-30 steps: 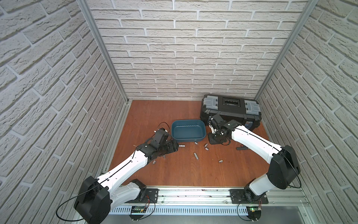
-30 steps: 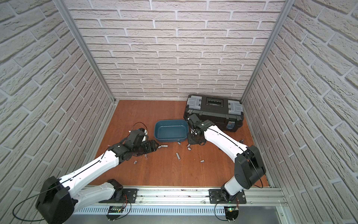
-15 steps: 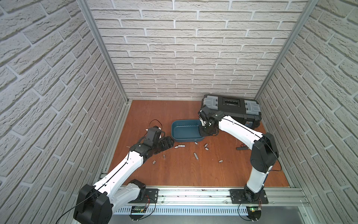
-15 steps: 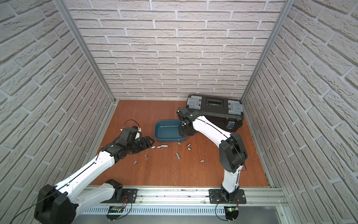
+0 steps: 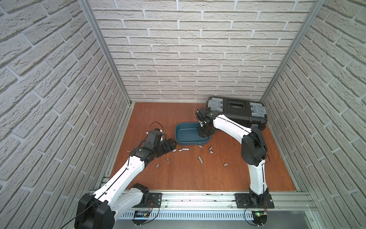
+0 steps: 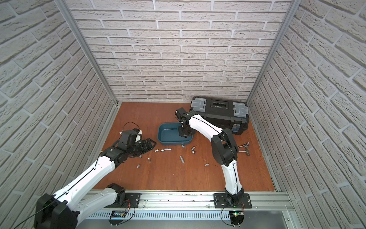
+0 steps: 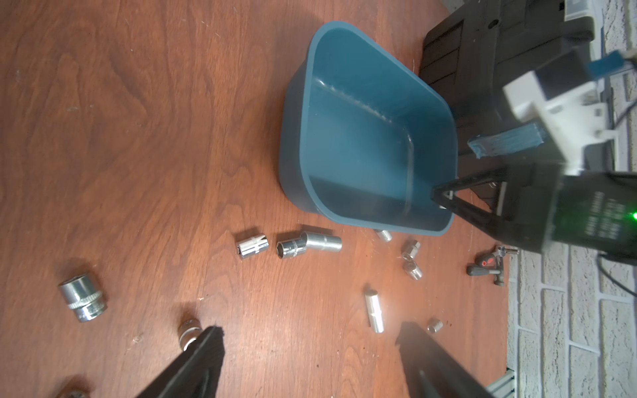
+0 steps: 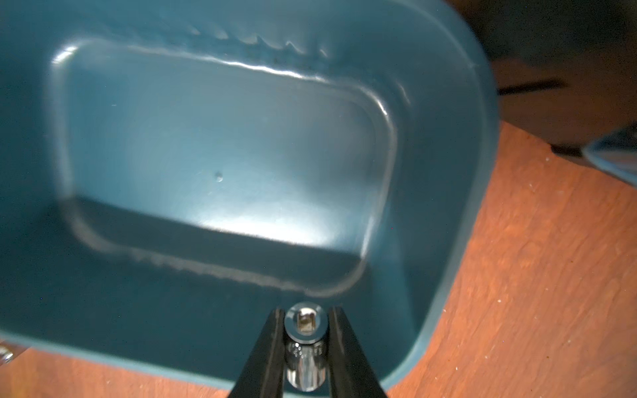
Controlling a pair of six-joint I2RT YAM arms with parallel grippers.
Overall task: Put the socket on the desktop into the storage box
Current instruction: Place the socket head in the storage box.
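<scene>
I am seeing the socket (image 8: pixel 305 365) hanging inside the storage box (image 5: pixel 185 134), at 3 o'clock of its centre in a top view, with the right gripper (image 8: pixel 305 312) pinching it. The left gripper (image 7: pixel 310 329) is sitting spread wide over the desktop (image 7: pixel 103 138), at 8 o'clock of the box.

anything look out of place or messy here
Loose sockets lie scattered across the desktop in front of the empty storage box, and a wrench lies loose near the toolbox. Nothing looks damaged.
</scene>
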